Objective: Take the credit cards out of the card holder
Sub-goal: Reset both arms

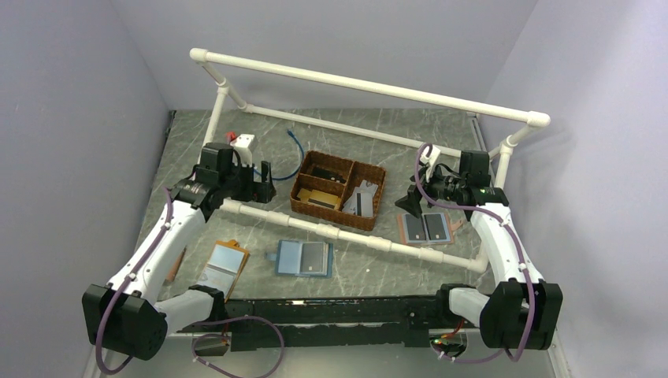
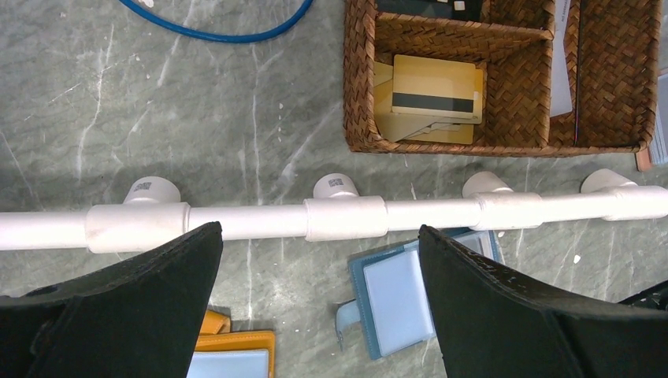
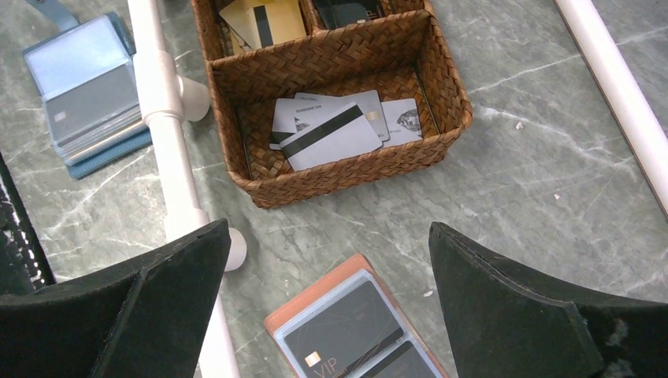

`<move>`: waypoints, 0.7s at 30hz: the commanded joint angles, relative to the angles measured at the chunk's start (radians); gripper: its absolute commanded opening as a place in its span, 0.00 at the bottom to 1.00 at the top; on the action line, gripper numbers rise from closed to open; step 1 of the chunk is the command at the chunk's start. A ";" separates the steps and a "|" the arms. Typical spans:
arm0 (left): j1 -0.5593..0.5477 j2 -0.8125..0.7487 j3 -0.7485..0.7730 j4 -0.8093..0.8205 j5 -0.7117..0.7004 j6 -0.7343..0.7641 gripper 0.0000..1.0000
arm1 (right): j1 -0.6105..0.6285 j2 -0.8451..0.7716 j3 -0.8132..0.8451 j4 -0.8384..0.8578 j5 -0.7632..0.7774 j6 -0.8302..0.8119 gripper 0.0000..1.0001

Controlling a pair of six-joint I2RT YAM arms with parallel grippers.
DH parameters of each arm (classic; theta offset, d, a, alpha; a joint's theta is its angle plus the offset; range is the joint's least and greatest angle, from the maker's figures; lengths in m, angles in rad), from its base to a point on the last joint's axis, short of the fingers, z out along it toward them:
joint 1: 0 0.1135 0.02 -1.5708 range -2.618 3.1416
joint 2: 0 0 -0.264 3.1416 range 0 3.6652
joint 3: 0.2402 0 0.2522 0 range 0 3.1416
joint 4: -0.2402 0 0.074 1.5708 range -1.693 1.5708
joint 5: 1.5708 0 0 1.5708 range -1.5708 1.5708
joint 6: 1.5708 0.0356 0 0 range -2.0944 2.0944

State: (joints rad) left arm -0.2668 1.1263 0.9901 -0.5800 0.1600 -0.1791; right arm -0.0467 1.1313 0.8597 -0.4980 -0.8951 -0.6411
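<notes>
A white pipe rail (image 1: 346, 234) crosses between the wicker basket (image 1: 335, 214) and the card holder (image 1: 304, 257), blocking straight passage.

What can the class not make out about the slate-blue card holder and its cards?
- Left wrist view: the card holder is partly hidden behind the left end effector.
- Right wrist view: its far end is cut off by the top edge.
- Top view: the credit cards are too small to count.

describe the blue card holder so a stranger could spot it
Start at the wicker basket and come forward across the white pipe. The card holder lies open just past it, slate-blue, unlike the orange-tan holder to its left.
</notes>
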 commanded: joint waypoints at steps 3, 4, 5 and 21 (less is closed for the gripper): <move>0.006 -0.031 -0.002 0.036 -0.001 0.026 0.99 | -0.025 -0.028 0.034 0.005 -0.043 -0.015 1.00; 0.007 -0.031 -0.002 0.038 0.000 0.026 1.00 | -0.029 -0.031 0.032 0.007 -0.046 -0.014 1.00; 0.007 -0.033 -0.002 0.038 0.003 0.025 1.00 | -0.032 -0.031 0.032 0.008 -0.047 -0.011 1.00; 0.021 -0.079 -0.016 0.061 0.073 0.012 1.00 | -0.083 -0.051 0.048 0.011 -0.129 0.045 1.00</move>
State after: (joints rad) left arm -0.2504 1.0748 0.9813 -0.5571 0.2058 -0.1791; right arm -0.1066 1.1210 0.8646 -0.5007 -0.9524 -0.6197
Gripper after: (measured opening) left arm 0.995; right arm 0.993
